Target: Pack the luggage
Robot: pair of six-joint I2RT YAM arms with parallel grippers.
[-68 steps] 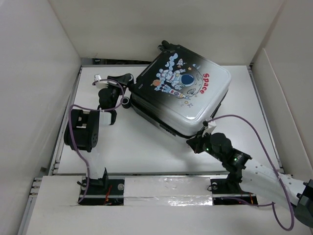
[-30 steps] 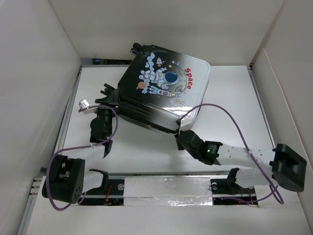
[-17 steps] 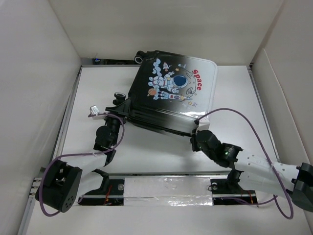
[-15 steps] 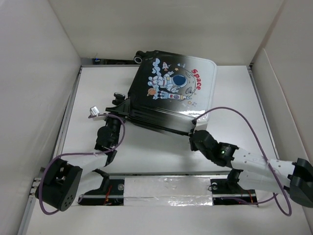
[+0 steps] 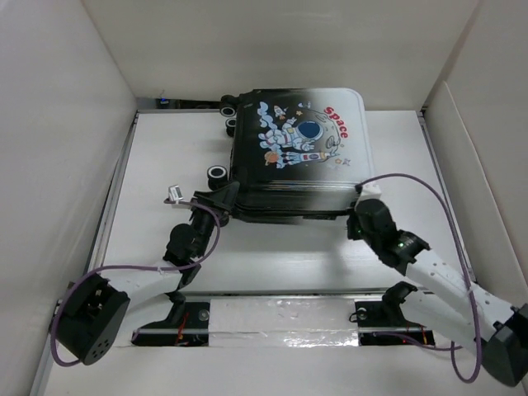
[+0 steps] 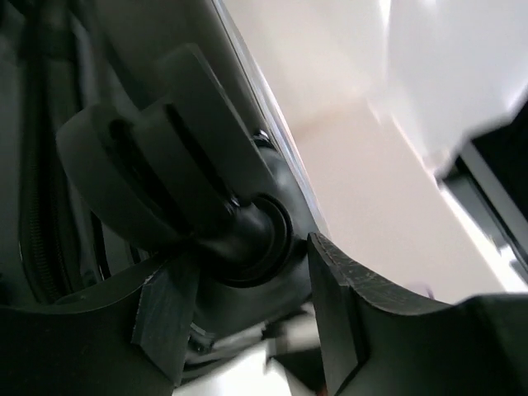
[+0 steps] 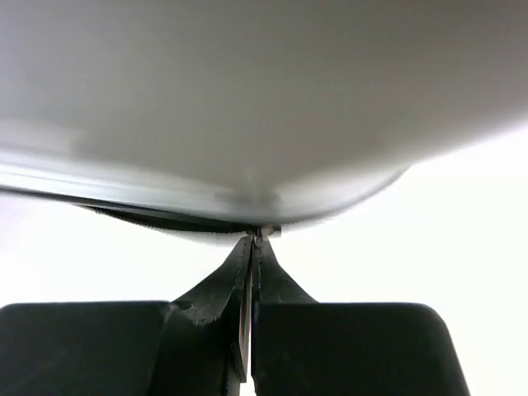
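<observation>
The luggage (image 5: 293, 157) lies shut in the upper middle. The left gripper (image 6: 247, 297) is apart around its lower left wheel (image 6: 157, 181). The right gripper (image 7: 252, 247) is squeezed together at its lower right edge

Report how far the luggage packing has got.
Done: the suitcase lies flat, print up, and looks closed. In hand: the left gripper straddles a wheel at the near-left corner, and the right gripper is pinched shut at the zipper seam of the near-right corner, perhaps on a pull. Left: the pictures do not show what is inside or whether the zip is fully run.
</observation>
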